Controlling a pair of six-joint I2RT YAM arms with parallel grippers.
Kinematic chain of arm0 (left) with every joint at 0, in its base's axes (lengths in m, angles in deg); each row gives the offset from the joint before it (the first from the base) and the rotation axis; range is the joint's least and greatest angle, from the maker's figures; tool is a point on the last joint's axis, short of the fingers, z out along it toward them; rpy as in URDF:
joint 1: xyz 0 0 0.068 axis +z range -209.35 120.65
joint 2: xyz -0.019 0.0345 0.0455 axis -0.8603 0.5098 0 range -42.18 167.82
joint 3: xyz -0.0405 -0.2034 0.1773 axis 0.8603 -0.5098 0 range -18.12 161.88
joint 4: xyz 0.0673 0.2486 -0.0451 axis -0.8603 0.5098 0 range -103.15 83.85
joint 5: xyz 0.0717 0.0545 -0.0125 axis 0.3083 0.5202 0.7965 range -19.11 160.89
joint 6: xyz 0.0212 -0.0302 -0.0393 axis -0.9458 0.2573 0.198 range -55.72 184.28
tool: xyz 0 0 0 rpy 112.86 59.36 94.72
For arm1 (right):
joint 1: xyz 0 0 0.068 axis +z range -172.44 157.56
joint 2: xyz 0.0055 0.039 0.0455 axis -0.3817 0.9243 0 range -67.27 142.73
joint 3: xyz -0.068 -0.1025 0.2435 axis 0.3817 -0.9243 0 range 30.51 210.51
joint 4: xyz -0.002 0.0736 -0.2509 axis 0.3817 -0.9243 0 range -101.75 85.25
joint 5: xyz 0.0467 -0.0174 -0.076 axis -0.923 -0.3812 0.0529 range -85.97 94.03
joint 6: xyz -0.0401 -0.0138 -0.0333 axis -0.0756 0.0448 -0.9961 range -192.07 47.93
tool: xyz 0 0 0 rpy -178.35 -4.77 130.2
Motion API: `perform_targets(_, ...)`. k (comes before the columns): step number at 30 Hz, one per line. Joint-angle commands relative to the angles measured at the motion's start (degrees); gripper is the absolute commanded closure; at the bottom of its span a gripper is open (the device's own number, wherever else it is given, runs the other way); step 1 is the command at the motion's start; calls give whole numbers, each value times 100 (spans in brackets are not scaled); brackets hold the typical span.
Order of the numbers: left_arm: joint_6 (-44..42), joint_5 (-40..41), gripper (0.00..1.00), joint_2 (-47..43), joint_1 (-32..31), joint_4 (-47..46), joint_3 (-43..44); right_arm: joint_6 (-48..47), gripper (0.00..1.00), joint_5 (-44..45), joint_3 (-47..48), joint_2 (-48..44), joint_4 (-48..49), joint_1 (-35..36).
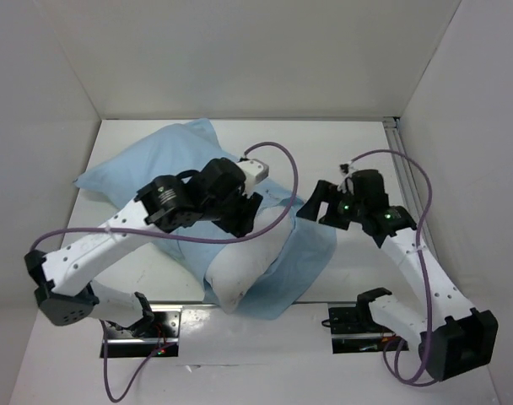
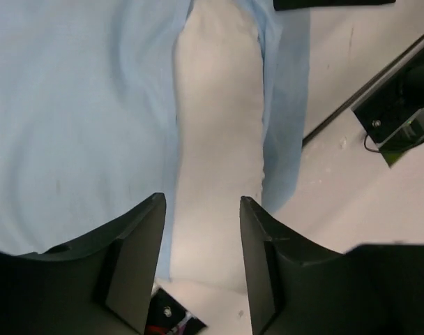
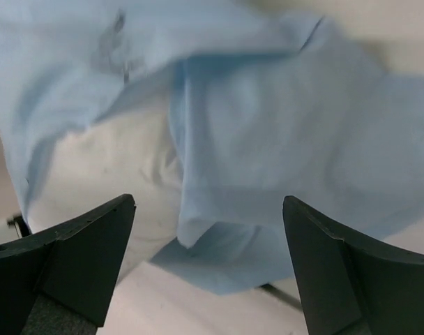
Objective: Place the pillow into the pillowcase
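1 pillow [image 1: 240, 278], lower centre of frame, white end protruding from pillowcase [image 1: 147, 173]; left gripper [image 2: 201, 202] above pillow, fingers spread, empty; right gripper [image 3: 208, 202], fingers spread, empty.

I see the pillowcase [image 1: 143, 173] as thin, matt light-blue cloth, softly creased. The pillow [image 1: 240, 272] looks like plain white cloth, faintly rough. The left gripper [image 2: 201, 202] looks like matt black plastic; the tabletop [image 1: 324, 143] is smooth and white.

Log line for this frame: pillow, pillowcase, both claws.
pillow: partly inside pillowcase, near end exposed | left claw: open, over pillow | right claw: open, over pillowcase
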Motion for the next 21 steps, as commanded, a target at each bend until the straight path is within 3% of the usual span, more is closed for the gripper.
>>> perform_targets(1,437,-193,44,-478,-83,330,-512,508,6,39,-297,-142,183,959)
perform_targets(2,535,-360,47,-627,-162,435,-514,659,6,222,-481,-300,262,1146)
perform_targets(3,640,-501,43,-628,-249,532,-592,809,6,311,-587,-388,262,1313)
perform_targets(5,965,-661,27,-681,-381,796,-810,1187,6,513,-850,-529,323,1725)
perform_targets(6,1053,-739,13,-733,-382,796,-978,1292,6,680,-930,-608,394,1841)
perform_targets(9,1388,-530,0,-988,-444,718,-1768,1556,6,996,-1071,-609,552,2158)
perform_targets(13,1581,-529,0,-1103,-505,427,-2394,1671,6,1130,-1071,-390,675,2281)
perform_targets(19,1529,-143,1,-261,-628,-555,-2869,1671,6,1068,-1133,-336,790,2343)
perform_targets(20,1442,-142,7,-42,-576,-670,-2817,1671,6,1068,-1133,-336,711,2343)
perform_targets(21,1441,-142,20,204,-523,-671,-2486,1671,6,1155,-1055,-336,650,2343)
